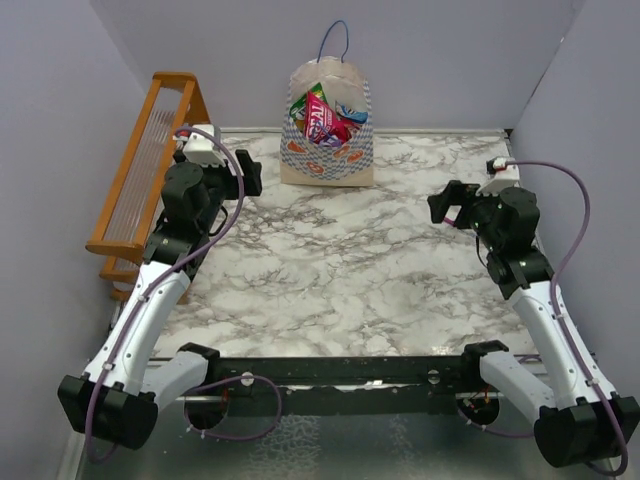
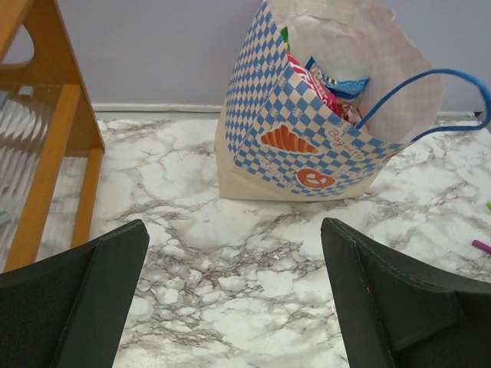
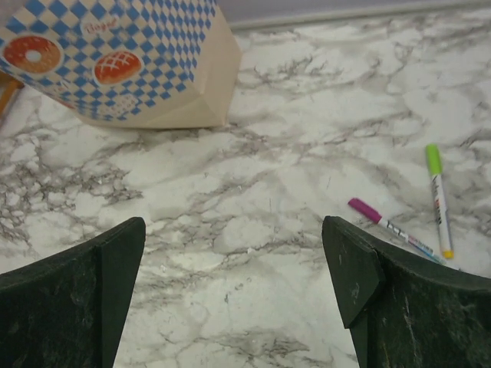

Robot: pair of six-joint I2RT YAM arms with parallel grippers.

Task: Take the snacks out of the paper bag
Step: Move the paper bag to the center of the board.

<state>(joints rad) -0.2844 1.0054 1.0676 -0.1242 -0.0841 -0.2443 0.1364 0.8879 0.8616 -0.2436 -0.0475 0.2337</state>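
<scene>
The paper bag [image 1: 330, 150] stands upright at the back middle of the marble table, beige with a blue-white checkered band and blue cord handles. The snacks [image 1: 325, 118] poke out of its open top: a pink-red packet, with blue and green ones beside it. In the left wrist view the paper bag [image 2: 307, 146] leans open and the snacks [image 2: 330, 80] show inside it. My left gripper [image 1: 250, 172] is open, empty and left of the bag. My right gripper [image 1: 443, 205] hovers open and empty to the bag's right. The bag's lower corner [image 3: 130, 61] shows in the right wrist view.
An orange wooden rack [image 1: 140, 180] stands along the left wall, close to my left arm. A purple pen [image 3: 383, 222] and a green pen [image 3: 439, 199] lie on the marble near my right gripper. Grey walls close off the back and sides.
</scene>
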